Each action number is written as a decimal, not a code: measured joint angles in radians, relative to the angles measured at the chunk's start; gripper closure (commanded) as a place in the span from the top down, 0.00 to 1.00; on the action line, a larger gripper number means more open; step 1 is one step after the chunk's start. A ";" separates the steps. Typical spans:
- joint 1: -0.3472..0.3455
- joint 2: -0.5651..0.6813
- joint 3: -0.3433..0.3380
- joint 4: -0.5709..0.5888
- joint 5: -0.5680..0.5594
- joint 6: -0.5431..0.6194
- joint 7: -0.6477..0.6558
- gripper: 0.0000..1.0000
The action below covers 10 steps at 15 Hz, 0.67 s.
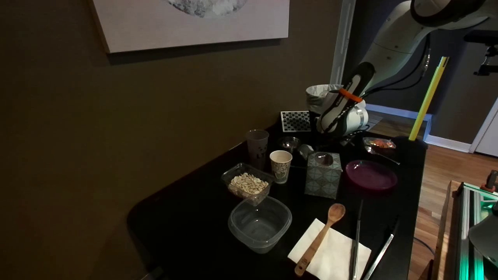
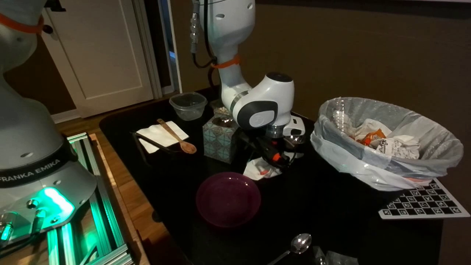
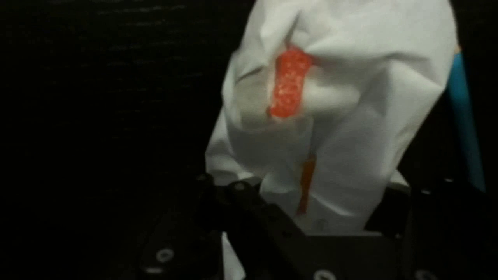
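My gripper [image 3: 323,198] is low over the black table, with its dark fingers nearly closed. A crumpled white paper [image 3: 350,128] with red-orange marks lies between and ahead of the fingers in the wrist view. I cannot tell whether the fingers touch it. In an exterior view the gripper [image 2: 268,149] is at this paper [image 2: 260,169], beside the patterned tissue box [image 2: 220,141]. A narrow blue strip [image 3: 465,120] shows right of the paper in the wrist view. In an exterior view the tissue box [image 1: 323,177] stands in front of the gripper's area, which is very dark.
A purple plate [image 2: 229,200] is near the tissue box. A lined trash bin [image 2: 386,140] and a checkered board [image 2: 423,202] are along the wall. A paper cup [image 1: 281,165], oats container [image 1: 249,182], clear tub [image 1: 260,225], wooden spoon [image 1: 319,241] and tongs [image 1: 379,256] are also there.
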 measured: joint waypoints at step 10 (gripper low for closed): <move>0.109 -0.110 -0.084 -0.040 -0.001 -0.004 0.031 0.00</move>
